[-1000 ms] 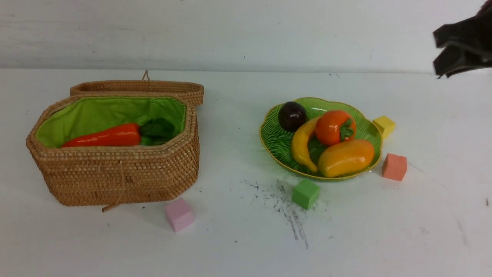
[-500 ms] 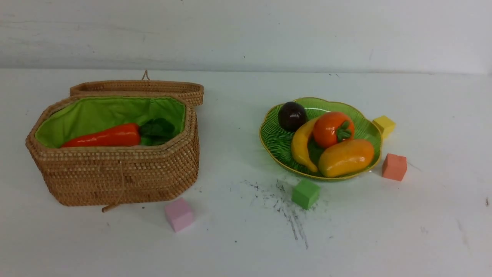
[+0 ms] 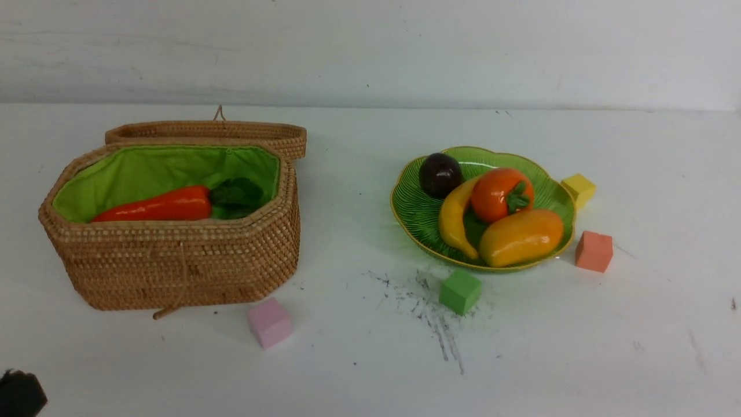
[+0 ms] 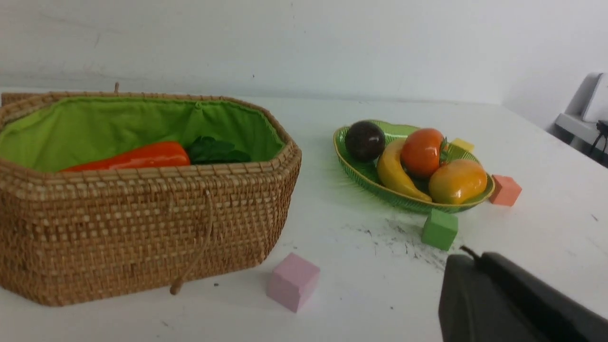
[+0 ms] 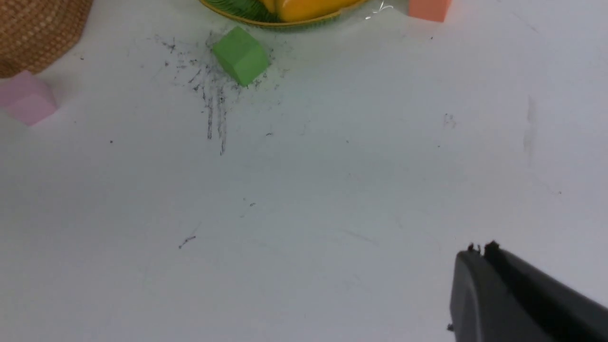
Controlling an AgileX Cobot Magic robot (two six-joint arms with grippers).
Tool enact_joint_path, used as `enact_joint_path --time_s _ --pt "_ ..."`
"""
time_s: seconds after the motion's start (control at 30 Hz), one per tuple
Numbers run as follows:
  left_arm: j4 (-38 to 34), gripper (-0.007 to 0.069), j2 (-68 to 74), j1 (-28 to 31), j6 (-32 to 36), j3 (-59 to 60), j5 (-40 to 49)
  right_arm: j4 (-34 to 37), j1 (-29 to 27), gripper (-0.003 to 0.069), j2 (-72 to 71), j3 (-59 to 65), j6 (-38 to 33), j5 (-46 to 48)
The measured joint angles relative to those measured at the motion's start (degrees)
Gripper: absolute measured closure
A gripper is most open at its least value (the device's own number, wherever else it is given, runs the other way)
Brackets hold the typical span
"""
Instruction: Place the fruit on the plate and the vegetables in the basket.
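The green glass plate [image 3: 414,211] [image 4: 361,173] at the right holds the fruit: a dark mangosteen [image 3: 440,174], a banana [image 3: 452,219], an orange persimmon [image 3: 501,193] and a mango [image 3: 521,237]. The open wicker basket [image 3: 173,266] [image 4: 142,237] at the left holds a red pepper beside green leaves; other vegetables are hidden. My left gripper [image 4: 475,259] is shut and empty, high near the front left corner [image 3: 20,394]. My right gripper [image 5: 480,249] is shut and empty over bare table, out of the front view.
Foam cubes lie about: pink [image 3: 269,322] before the basket, green [image 3: 460,291] before the plate, salmon [image 3: 594,251] and yellow [image 3: 579,189] to its right. The basket lid [image 3: 208,132] lies open behind. Black scuff marks [image 3: 428,315] stain the table [image 3: 370,376].
The right gripper has left the front view's upper right corner. The left gripper's tip has come into the lower left corner. Fruit and pepper have not moved.
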Motion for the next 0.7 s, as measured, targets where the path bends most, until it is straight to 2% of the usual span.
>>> enact_joint_path --time_s 0.2,0.47,0.7 --pt "0.0 0.0638 0.0 0.0 0.0 1.34 3.28 0.0 0.0 0.0639 -0.34 0.14 0.0 2.47" --pt "0.0 0.0638 0.0 0.0 0.0 1.34 6.78 -1.89 0.0 0.0636 -0.84 0.2 0.0 1.26" --pt "0.0 0.0638 0.0 0.0 0.0 1.34 6.89 -2.85 -2.53 0.0661 -9.95 7.68 -2.91 -15.68"
